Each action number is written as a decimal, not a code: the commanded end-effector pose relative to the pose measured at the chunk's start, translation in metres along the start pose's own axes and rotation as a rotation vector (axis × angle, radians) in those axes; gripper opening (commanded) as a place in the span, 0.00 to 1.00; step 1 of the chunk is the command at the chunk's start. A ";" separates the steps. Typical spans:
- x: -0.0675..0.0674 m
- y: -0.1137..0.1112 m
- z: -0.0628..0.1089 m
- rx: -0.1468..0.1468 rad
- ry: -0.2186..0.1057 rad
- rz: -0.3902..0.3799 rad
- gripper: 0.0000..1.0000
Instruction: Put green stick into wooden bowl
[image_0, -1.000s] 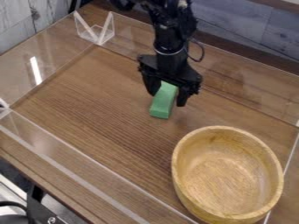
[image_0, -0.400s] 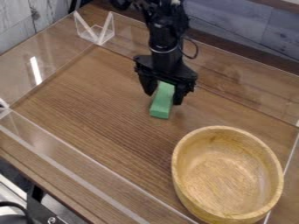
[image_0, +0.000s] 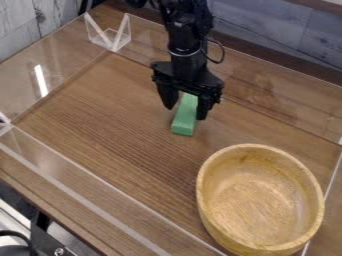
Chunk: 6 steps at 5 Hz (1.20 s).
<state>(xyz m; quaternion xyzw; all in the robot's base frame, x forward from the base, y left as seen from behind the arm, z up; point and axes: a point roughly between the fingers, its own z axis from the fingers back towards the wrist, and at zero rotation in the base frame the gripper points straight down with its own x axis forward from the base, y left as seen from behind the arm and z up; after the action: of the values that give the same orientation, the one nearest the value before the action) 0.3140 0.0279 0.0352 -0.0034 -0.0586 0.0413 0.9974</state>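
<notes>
A wooden tabletop (image_0: 100, 125) is seen from above, its boards bordered by a light inlaid strip (image_0: 60, 158), with a pale wall panel (image_0: 30, 22) at the far left corner. The large round wooden bowl (image_0: 261, 200) is set at the near right. A black robot arm (image_0: 185, 25) is extended from the far edge, its hand (image_0: 190, 98) spread wide, with nothing seen gripped. The green stick (image_0: 186, 114) is lying on the boards between the hand and the near side, its far end reaching in between the fingers, its long axis running roughly away from the arm's base, well apart from the bowl. Whether the stick is touched cannot be told. A lowering and closing about its narrow width appears to be called for next; an off-center closing could turn it.
</notes>
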 end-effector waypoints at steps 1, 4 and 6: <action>0.015 0.004 0.026 -0.004 -0.084 0.001 1.00; 0.018 0.001 0.022 -0.015 -0.081 -0.011 1.00; 0.018 0.000 0.016 -0.018 -0.075 -0.022 1.00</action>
<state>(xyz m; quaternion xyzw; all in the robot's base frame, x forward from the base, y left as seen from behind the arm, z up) 0.3208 0.0265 0.0395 -0.0130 -0.0695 0.0335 0.9969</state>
